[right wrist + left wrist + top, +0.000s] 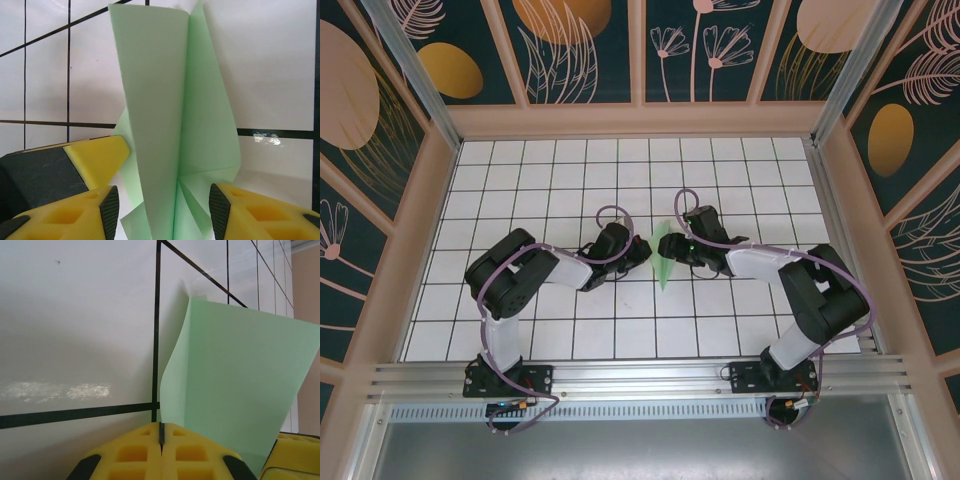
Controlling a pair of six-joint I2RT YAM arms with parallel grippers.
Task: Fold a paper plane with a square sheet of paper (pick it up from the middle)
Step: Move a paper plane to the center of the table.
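Paper plane [160,100] is standing lengthwise inside the right claw [164,205], jaws parted, while the left claw [161,432] is clamping its edge from the opposite side.

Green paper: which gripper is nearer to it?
Left. The left gripper, jaws shut, appears to pinch the green paper at its edge. The right gripper straddles it with jaws open, not clamping.

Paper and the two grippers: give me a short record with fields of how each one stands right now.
paper: pale green, partly folded with creases, upright over the table
left gripper: shut, apparently pinching the paper's edge
right gripper: open, one finger on either side of the paper
task stage: folding unfinished
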